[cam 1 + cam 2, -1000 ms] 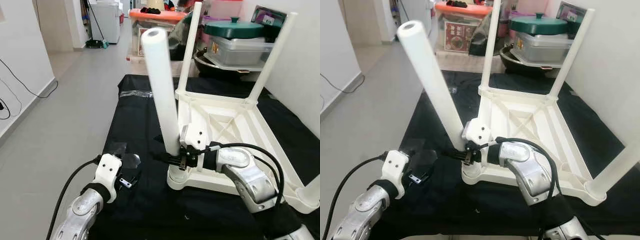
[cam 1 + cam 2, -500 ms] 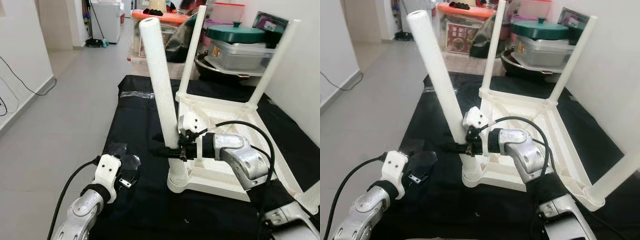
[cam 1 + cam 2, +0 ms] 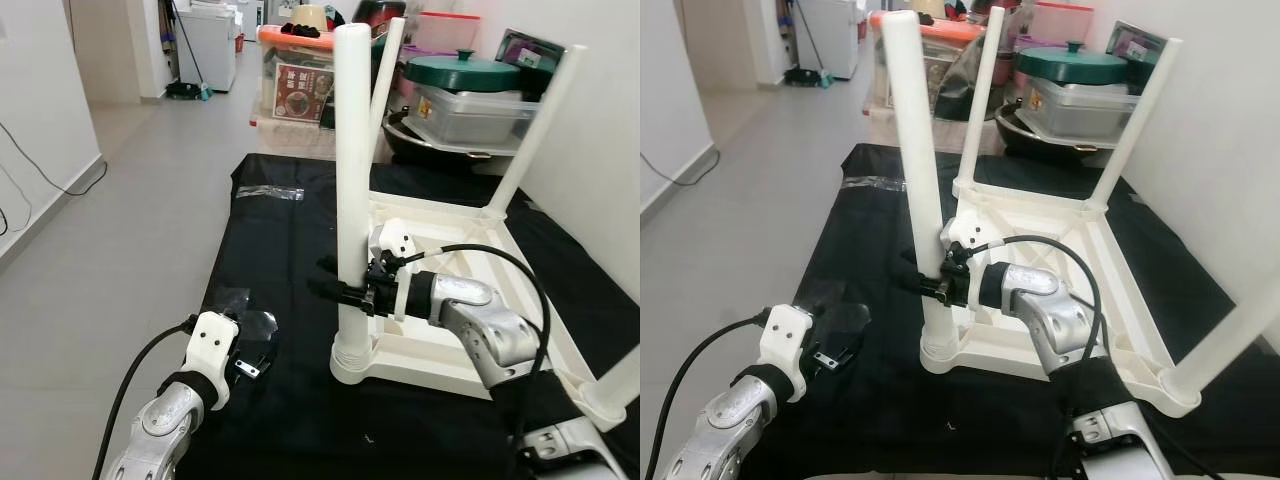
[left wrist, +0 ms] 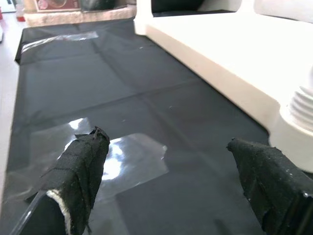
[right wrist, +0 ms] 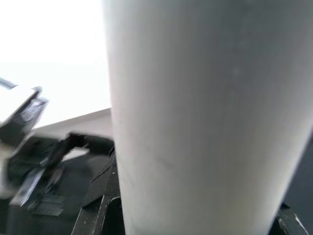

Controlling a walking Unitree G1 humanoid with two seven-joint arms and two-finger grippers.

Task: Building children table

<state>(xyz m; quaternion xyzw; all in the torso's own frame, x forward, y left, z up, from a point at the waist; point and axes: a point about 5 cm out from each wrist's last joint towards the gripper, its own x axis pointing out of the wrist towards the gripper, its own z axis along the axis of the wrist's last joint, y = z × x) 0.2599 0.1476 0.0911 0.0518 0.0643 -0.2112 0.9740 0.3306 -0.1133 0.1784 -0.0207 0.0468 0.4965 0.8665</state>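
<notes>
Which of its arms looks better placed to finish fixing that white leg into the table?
The right. Its gripper already clasps the leg above the corner socket; the left gripper hangs open over the black cloth.

A pale grey tiled floor [image 3: 150, 190] runs back along a white wall [image 3: 40, 100] on the left, where a black cable [image 3: 40, 165] trails down to the skirting. A black cloth [image 3: 270, 290] is spread over a table top, with a plain white wall [image 3: 600, 170] to its right. Beyond it stand stacked storage boxes [image 3: 300, 85], a green lidded pot [image 3: 465, 72] on a grey tub and, far back, a white appliance [image 3: 210, 40] with a broom
</notes>
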